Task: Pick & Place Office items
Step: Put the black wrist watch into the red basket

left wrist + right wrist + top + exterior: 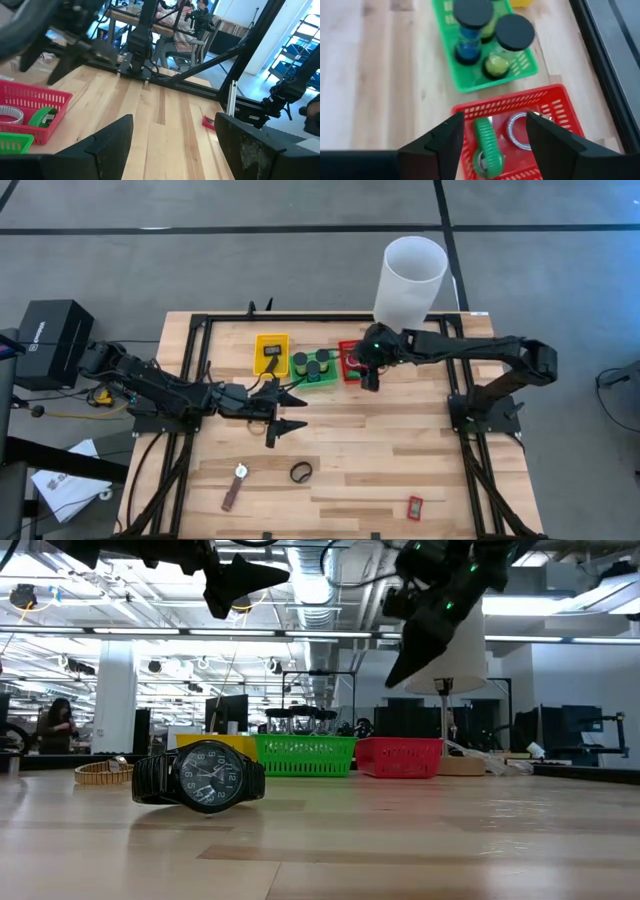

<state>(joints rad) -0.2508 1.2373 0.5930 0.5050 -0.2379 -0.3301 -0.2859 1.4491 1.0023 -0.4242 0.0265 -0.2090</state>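
The black-strapped wristwatch point(301, 472) lies on the wooden worktop point(380, 450) just nearside of the left hand point(285, 409), fingers apart, empty; the right hand point(371, 377), also apart, hangs over the far red mesh tray point(346, 370).

From my remote station I log little legible marking: the wristwatch point(200, 778) lying on the table in the low view carries hour numerals around its dark dial, with 12 at the top just readable, and a small line of print under it that I cannot make out. The black box point(48, 340) beside the table in the high view bears a pale logo or word on its lid, too small for me to read; nothing else in my four views carries readable text
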